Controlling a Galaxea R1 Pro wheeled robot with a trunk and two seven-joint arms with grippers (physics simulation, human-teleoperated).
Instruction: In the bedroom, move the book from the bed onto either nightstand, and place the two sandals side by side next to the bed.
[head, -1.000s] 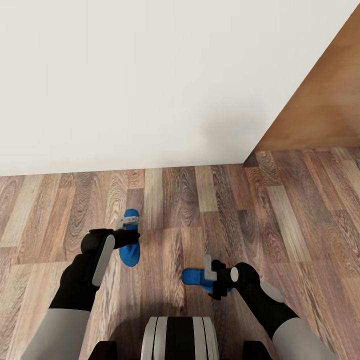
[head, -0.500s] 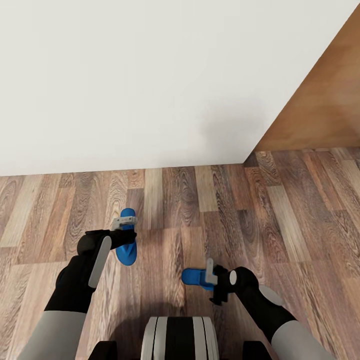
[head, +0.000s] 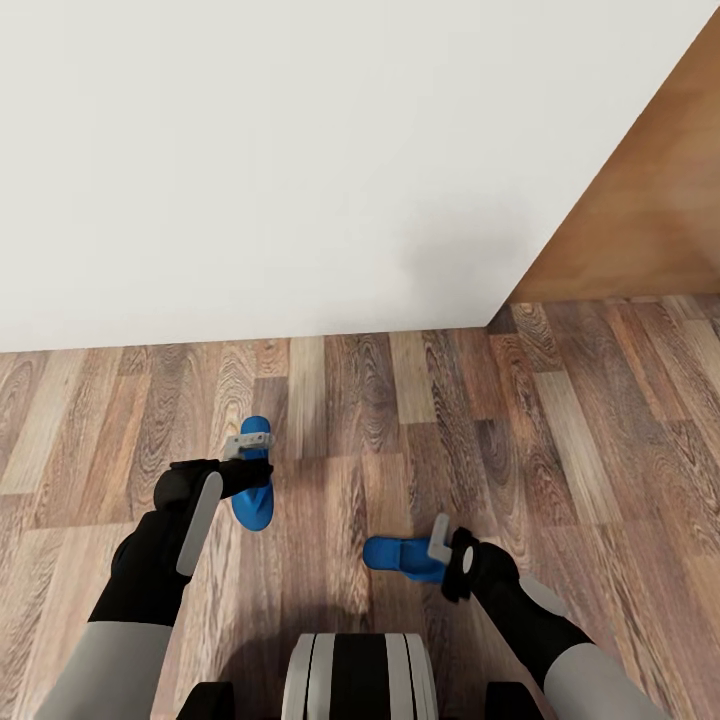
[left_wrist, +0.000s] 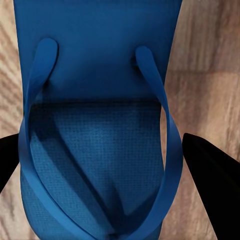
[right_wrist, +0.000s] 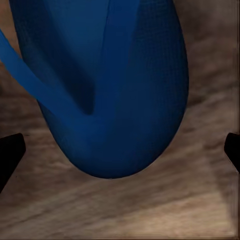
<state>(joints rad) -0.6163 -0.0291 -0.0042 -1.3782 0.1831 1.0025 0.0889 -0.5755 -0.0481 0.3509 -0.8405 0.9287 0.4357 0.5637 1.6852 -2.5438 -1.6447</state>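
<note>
We look down at a wood-plank floor (head: 560, 420) with brown and grey boards. A plain white wall (head: 300, 150) stands in front of us and meets the floor in a straight line. At the right, a brown wooden panel (head: 650, 210) leans into the corner.

Two blue sandals lie flat on the floor, near each other but apart. The left sandal (head: 254, 480) points away from the wall. Our left gripper (head: 247, 462) is right over it, and in the left wrist view the two dark fingers (left_wrist: 212, 175) sit spread out, one on each side of the sandal (left_wrist: 97, 125), squeezing it. The right sandal (head: 400, 556) lies sideways, close to our base (head: 360, 675). Our right gripper (head: 440, 555) is at its end. In the right wrist view, its fingertips (right_wrist: 10, 152) are wide apart, with the sandal (right_wrist: 110, 85) between them and untouched.
</note>
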